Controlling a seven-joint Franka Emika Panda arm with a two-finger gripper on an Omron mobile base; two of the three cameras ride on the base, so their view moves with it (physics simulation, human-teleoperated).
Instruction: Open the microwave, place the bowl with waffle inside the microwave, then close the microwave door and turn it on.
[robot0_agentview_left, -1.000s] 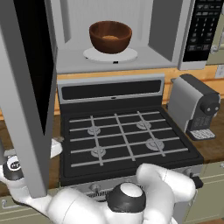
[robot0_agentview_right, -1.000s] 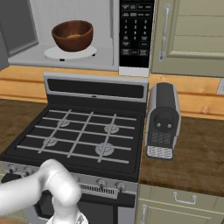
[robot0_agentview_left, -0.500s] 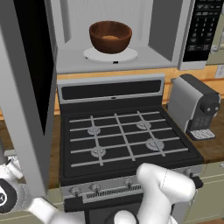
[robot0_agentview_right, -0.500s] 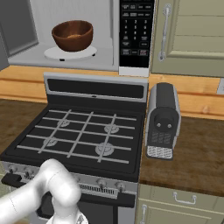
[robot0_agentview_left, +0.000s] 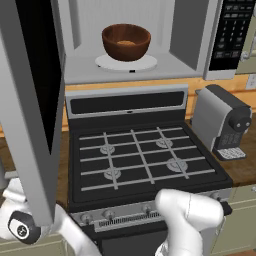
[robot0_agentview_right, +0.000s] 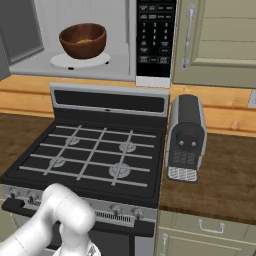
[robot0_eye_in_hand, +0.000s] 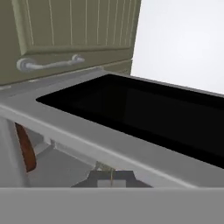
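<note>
Standing open: one microwave (robot0_agentview_left: 75, 70), one microwave door (robot0_agentview_left: 30, 100) swung out to left, long axis vertical, black window facing cavity. One bowl (robot0_agentview_left: 126, 41) upright, mouth up, centred on one white turntable plate (robot0_agentview_left: 107, 62) inside; waffle (robot0_agentview_left: 127, 43) barely visible in bowl. One stove (robot0_agentview_right: 95, 155), four burners. One coffee machine (robot0_agentview_right: 186, 137) beside it. Gripper (robot0_eye_in_hand: 111, 176) fingers together, nothing held, close against door frame.
</note>
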